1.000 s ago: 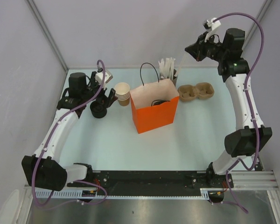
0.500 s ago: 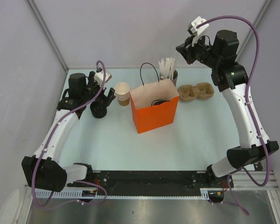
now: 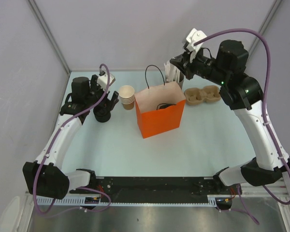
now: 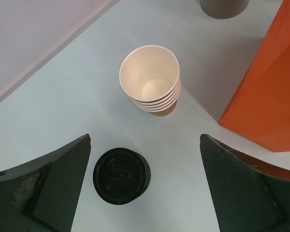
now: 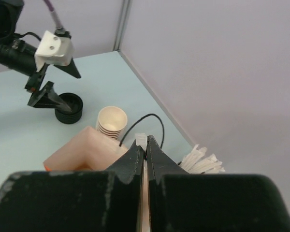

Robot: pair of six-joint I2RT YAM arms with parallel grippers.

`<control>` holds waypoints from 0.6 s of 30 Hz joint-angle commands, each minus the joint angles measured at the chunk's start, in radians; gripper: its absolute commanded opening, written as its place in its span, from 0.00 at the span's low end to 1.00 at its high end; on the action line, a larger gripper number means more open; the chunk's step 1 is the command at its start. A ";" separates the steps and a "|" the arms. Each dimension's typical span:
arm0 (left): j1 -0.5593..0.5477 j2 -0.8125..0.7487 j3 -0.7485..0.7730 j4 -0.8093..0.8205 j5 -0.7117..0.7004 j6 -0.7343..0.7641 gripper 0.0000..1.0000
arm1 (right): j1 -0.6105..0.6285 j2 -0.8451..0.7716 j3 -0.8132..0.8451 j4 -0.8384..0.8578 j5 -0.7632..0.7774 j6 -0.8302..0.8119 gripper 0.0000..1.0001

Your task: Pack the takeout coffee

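The takeout coffee does not show as such. Inside the mouth of the orange paper bag (image 3: 159,118) lies a dark shape that I cannot identify. My right gripper (image 3: 176,65) hangs high over the back of the bag, shut on a white paper-wrapped straw whose tip (image 5: 141,139) pokes out past the fingertips. My left gripper (image 3: 104,104) is wide open at back left, hovering well above a stack of black lids (image 4: 121,175) without touching it. The lids sit nearer the left finger (image 4: 58,183).
A stack of lidless tan cups (image 3: 127,96) stands between the lids and the bag. A cup of wrapped straws (image 3: 175,72) is behind the bag, and a brown pulp cup carrier (image 3: 203,95) lies to its right. Walls close in at left, back and right.
My right arm has swung left from the back right corner to above the straws and the bag, carrying the straw. The left arm has not moved.
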 commanded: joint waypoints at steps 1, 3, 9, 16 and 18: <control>0.007 -0.039 -0.017 0.045 -0.012 -0.022 1.00 | 0.084 0.004 0.026 -0.056 0.072 -0.044 0.04; 0.009 -0.044 -0.022 0.048 -0.012 -0.019 0.99 | 0.130 0.014 0.020 -0.066 0.101 -0.051 0.04; 0.009 -0.056 -0.033 0.056 -0.015 -0.022 1.00 | 0.237 0.054 -0.011 -0.059 0.213 -0.087 0.03; 0.007 -0.068 -0.040 0.067 -0.006 -0.028 1.00 | 0.282 0.125 -0.060 0.000 0.277 -0.133 0.03; 0.009 -0.072 -0.045 0.068 0.000 -0.031 0.99 | 0.288 0.140 -0.071 0.012 0.296 -0.152 0.03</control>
